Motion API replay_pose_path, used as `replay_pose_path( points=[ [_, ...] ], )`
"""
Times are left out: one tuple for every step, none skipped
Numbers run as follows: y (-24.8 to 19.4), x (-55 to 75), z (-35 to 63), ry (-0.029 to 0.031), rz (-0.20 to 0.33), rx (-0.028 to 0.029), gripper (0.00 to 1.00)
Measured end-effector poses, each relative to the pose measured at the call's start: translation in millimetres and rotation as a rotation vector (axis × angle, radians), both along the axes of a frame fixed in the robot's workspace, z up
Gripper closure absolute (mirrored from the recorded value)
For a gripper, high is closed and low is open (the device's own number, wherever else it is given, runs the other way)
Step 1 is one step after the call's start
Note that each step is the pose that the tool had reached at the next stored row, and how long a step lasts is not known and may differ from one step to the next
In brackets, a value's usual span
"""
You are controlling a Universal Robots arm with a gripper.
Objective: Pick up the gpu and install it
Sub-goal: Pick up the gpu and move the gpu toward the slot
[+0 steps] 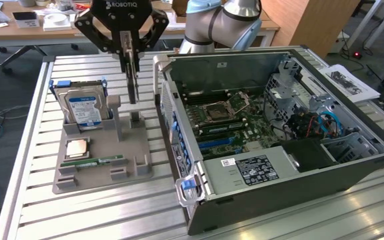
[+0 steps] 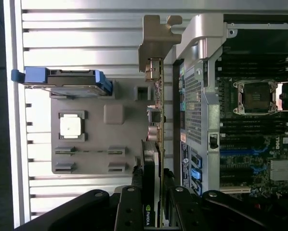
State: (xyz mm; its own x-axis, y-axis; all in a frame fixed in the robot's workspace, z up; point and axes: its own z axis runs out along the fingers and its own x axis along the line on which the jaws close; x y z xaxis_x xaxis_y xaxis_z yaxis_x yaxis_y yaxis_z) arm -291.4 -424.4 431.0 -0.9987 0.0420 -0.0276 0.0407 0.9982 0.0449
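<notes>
**Exterior view.** The gripper (image 1: 131, 54) hangs over the tabletop (image 1: 78, 210), to the exterior view's left of the open computer case (image 1: 279, 202). Its jaws pinch the gpu (image 1: 133, 82) by its upper end. The card hangs upright and edge-on, directly above the slotted post of the grey holder tray (image 1: 100, 177). Its lower end is well clear of that post. A hard drive (image 1: 85, 107) stands at the far left of the tray. A processor chip (image 1: 78, 147) and a memory stick (image 1: 102, 161) lie nearer.

**Wrist view.** The jaws press on the card's dark body, one on each face. The card's metal bracket (image 2: 156, 38) is at the end away from the grip. The card sits between the tray and the case wall, close to the case but outside it. The mainboard (image 2: 250, 134) is exposed.

**Finding.** The pick-up appears done. The installation is not done, because the card is outside the case.
</notes>
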Motion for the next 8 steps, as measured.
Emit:
replay_pose_path(
  points=[
    [0.0, 0.0, 2.2, 0.0, 0.0, 0.0, 0.73],
    [0.0, 0.0, 4.6, 0.0, 0.0, -0.0001, 0.73],
    [0.0, 0.0, 6.8, -0.0001, 0.0, 0.0, 0.73],
    [0.0, 0.0, 8.4, -0.0001, 0.0, 0.0, 0.73],
    [0.0, 0.0, 8.9, -0.0001, 0.0, 0.0001, 0.73],
    [0.0, 0.0, 8.9, -0.0002, 0.0, 0.0001, 0.73],
    [0.0, 0.0, 8.9, -0.0001, 0.0, 0.0001, 0.73],
    [0.0, 0.0, 9.0, -0.0001, 0.0, 0.0, 0.73]
  ],
)
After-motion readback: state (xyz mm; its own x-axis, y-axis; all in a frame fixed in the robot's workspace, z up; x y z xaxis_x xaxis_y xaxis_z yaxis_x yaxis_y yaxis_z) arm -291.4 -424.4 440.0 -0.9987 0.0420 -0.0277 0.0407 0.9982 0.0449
